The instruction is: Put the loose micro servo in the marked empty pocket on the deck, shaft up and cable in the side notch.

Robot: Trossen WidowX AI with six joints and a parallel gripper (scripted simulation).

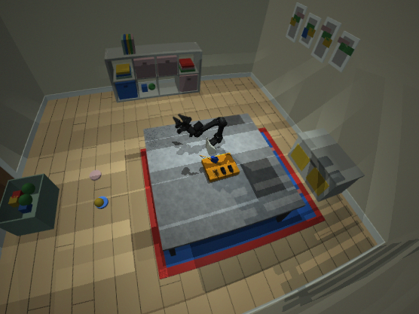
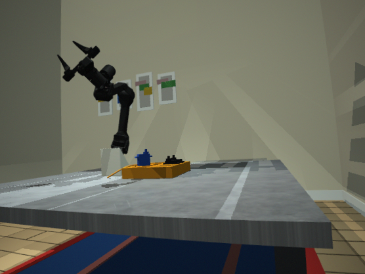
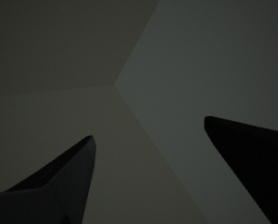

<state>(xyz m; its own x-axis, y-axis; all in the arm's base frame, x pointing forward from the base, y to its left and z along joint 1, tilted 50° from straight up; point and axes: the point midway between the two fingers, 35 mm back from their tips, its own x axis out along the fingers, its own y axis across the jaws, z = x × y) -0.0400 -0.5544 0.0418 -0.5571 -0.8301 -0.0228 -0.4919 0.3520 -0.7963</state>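
Seating of the blue micro servo [image 1: 214, 160] [image 2: 144, 159] is judged unfinished: it is stood upright on the orange deck [image 1: 226, 159] [image 2: 147, 173], shaft up, but by the exterior view its ears are held above the deck. The cable [image 1: 203, 157] [image 2: 115, 172] is led past the deck's edge; its notch cannot be made out. The pincer [image 1: 177, 117] [image 2: 65, 48] [image 3: 150, 131] is spread, with nothing gripped, well apart from the deck. By the wrist view only bare walls are shown between the fingers; by the top view, black parts [image 1: 223, 170] [image 2: 173, 160] are shown in a row on the deck.
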